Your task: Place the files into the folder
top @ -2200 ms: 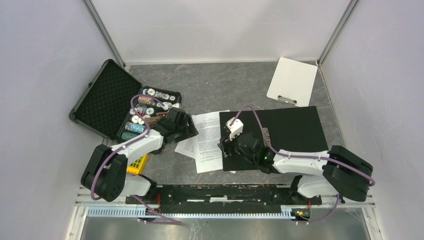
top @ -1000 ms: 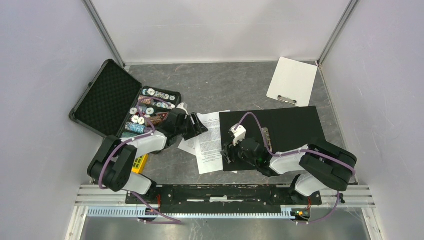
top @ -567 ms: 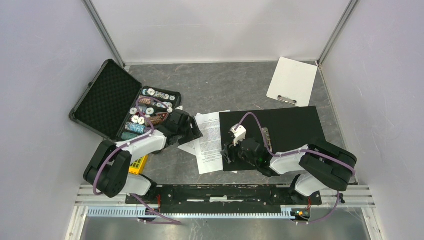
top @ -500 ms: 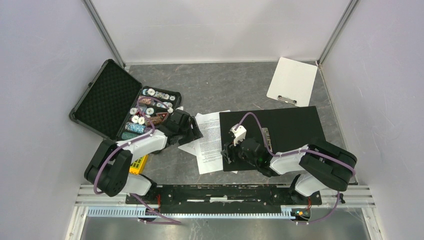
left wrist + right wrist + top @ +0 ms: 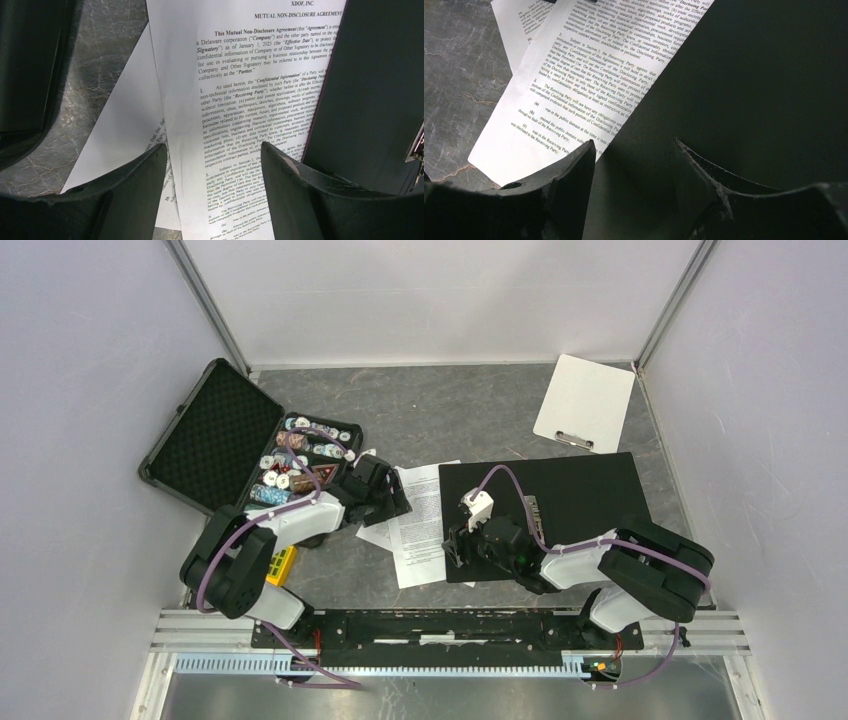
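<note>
Files (image 5: 418, 530) lie left of the open folder (image 5: 585, 490), tucked under its edge (none inside). Left pincer (image 5: 212, 150) above them and right pincer (image 5: 634, 145) over that edge gape empty; next, pinch a sheet.

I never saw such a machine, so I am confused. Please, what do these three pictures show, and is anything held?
Two robot arms are bolted at the near edge of a table. The wide picture looks down from above; the other two come from a camera on each wrist, so the dark shapes below are that arm's own fingers. On the table lie printed papers, an open black folder overlapping their edge, a white clipboard and an open case of chips. The left gripper hangs over the papers, the right gripper over the folder's edge. Both are open, holding nothing.
</note>
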You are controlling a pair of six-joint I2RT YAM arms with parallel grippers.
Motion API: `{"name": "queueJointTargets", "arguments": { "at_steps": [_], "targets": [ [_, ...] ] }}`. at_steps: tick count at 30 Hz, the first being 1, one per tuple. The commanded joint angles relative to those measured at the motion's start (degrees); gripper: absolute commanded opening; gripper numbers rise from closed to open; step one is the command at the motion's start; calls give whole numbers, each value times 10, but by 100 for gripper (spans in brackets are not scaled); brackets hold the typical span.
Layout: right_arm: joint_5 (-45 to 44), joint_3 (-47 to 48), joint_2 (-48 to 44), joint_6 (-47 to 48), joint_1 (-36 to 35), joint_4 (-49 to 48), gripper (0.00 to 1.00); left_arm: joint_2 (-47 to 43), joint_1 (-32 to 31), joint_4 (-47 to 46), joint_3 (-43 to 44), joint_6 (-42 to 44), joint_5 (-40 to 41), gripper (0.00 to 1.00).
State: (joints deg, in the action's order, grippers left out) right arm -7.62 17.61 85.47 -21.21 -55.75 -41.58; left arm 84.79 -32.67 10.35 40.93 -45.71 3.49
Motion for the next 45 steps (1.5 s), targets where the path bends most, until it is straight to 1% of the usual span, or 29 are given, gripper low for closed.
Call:
{"name": "queueJointTargets", "arguments": {
  "at_steps": [1, 8, 13, 15, 17, 19, 21, 25, 27, 30, 33, 37, 40, 42, 45],
  "targets": [
    [7, -9, 8, 4, 2, -9, 63, 14, -5, -27, -9, -38, -9, 75],
    [9, -11, 10, 4, 4, -12, 63, -20, -7, -98, -36, -56, -63, 74],
    [13, -10, 9, 5, 5, -12, 63, -42, -7, -98, -41, -51, -65, 74],
    [13, -10, 8, 4, 5, -11, 63, -49, -7, -49, -29, -47, -39, 74],
    [13, -11, 6, 4, 5, -10, 63, -53, -7, 7, -12, -36, 6, 74],
    [11, -10, 3, 6, 5, -6, 63, -57, -10, 34, -4, -33, 11, 75],
    [9, -9, 0, 6, 6, -3, 63, -66, -31, 47, -3, -39, 14, 75],
    [14, -5, -2, 8, 7, 4, 63, -74, -84, 135, 19, -54, 70, 77],
    [15, -3, -3, 7, 7, 5, 63, -87, -99, 152, 9, -68, 83, 77],
    [18, -9, -5, 1, 7, -7, 63, -101, -114, 145, -13, -92, 95, 77],
    [22, -10, -7, -1, 7, -10, 63, -90, -120, 140, -19, -105, 105, 77],
    [21, -14, -11, -2, 7, -12, 63, -73, -126, 93, -33, -120, 90, 77],
    [19, -19, -17, -3, 7, -15, 63, -55, -132, 83, -32, -129, 83, 77],
    [19, -20, -25, -4, 7, -9, 63, -46, -138, 84, -31, -135, 83, 78],
    [28, -23, -61, -3, 6, 10, 63, -38, -143, 84, -32, -143, 89, 78]
  ]
}}
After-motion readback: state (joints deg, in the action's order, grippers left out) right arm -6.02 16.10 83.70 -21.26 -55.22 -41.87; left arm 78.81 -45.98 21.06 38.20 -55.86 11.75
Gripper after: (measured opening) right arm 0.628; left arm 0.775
